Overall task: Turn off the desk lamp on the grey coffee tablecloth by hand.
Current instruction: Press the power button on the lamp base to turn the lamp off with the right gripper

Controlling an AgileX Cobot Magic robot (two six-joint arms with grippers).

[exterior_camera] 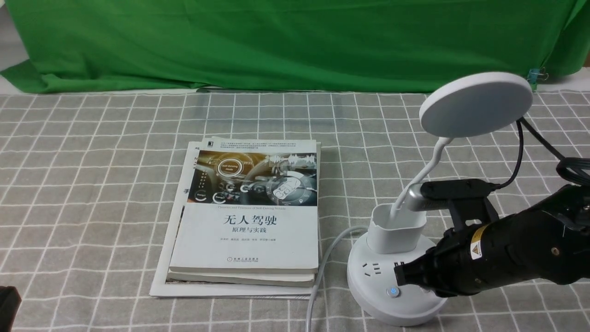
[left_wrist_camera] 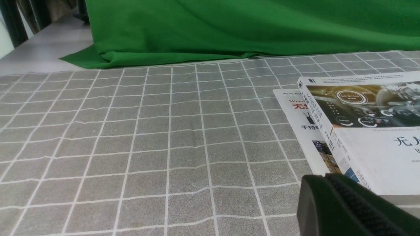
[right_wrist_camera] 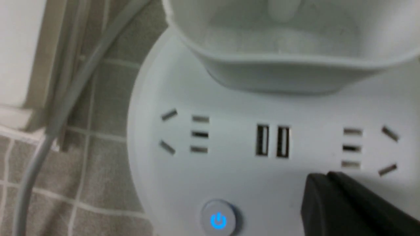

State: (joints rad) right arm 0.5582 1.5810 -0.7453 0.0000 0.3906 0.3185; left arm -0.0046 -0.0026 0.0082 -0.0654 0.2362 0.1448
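Books (exterior_camera: pixel 249 221) left of lamp (exterior_camera: pixel 396 230); right gripper (exterior_camera: pixel 400 275) perhaps touching it

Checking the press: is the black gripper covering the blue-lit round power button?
No, the blue-lit round power button shows fully, the black gripper beside it.

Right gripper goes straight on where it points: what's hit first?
The right gripper would likely meet the desk lamp on its base, near the sockets, beside the lit power button rather than on it; depth unclear.

I see desk lamp (exterior_camera: pixel 474 105) all white, its pwr btn (right_wrist_camera: pixel 218 220) glowing blue. The tablecloth (exterior_camera: pixel 92 193) is grey-brown w/ thin white grid, the backdrop (exterior_camera: pixel 276 41) plain green. My right gripper (exterior_camera: pixel 399 275) is black w/ yellow sticker (exterior_camera: pixel 476 249). The book (exterior_camera: pixel 251 240) cover: white, dark photo, black txt.
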